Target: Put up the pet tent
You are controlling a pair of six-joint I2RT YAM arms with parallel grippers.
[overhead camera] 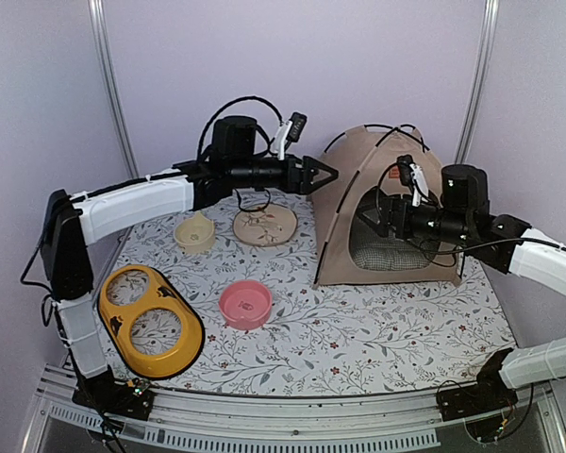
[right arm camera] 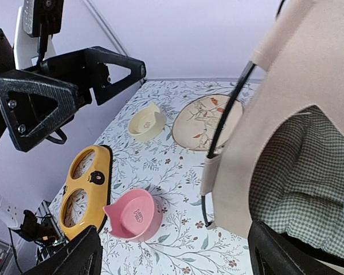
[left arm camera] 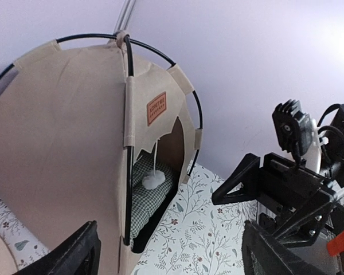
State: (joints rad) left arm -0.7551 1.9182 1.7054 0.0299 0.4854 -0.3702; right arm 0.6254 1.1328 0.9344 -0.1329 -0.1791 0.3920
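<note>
Top external view showed the large beige fabric pet tent (overhead camera: 354,170) with thin black poles standing domed and upright at the table's far right, its doorway facing the near edge. The right gripper (overhead camera: 377,215) hung at that doorway and the left gripper (overhead camera: 328,176) just beside the tent's left wall, both spread wide on nothing. Writing on the small orange-brown label (left arm camera: 156,107) above the doorway was too small to read.

Left gripper (overhead camera: 328,176) and right gripper (overhead camera: 375,217) hover, jaws spread wide.
</note>
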